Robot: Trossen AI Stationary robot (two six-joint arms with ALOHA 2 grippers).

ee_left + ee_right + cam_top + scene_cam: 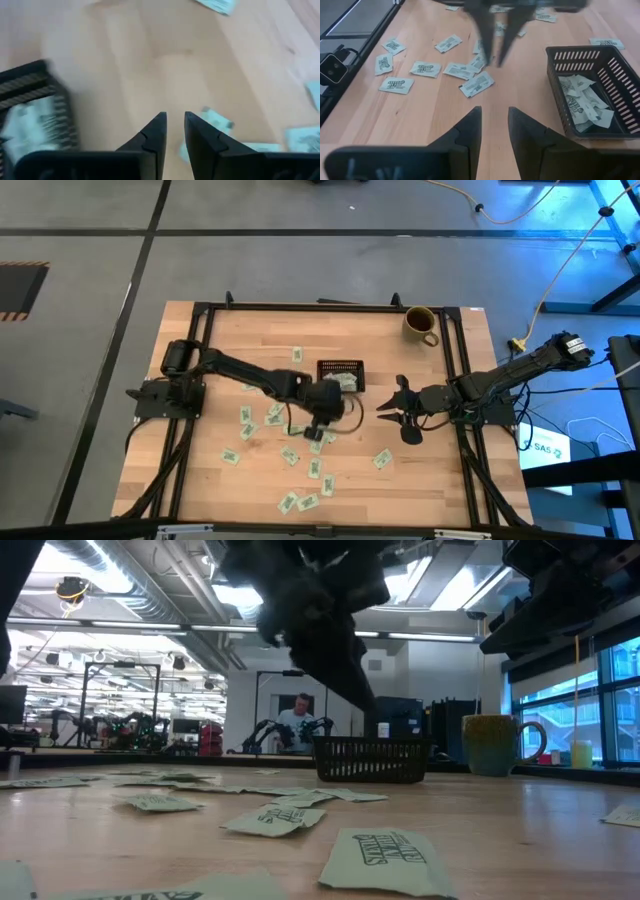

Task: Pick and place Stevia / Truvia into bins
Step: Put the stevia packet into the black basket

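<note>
Pale green and white sweetener packets (300, 455) lie flat and scattered over the wooden table, also in the right wrist view (476, 83). The black slotted tray (340, 364) stands on the table's far middle and has several packets inside (582, 100). My left gripper (322, 420) hangs just near of the tray, fingers pointing down above loose packets (493, 62), open by a narrow gap with nothing between them (175, 120). My right gripper (398, 412) waits to the tray's right, open and empty (495, 115).
An olive-yellow mug (421, 325) stands near the far right corner, seen too in the low view (495, 745). Black frame rails (455, 370) run along the table's sides. A person sits in the room behind (297, 720). Bare wood lies between the two grippers.
</note>
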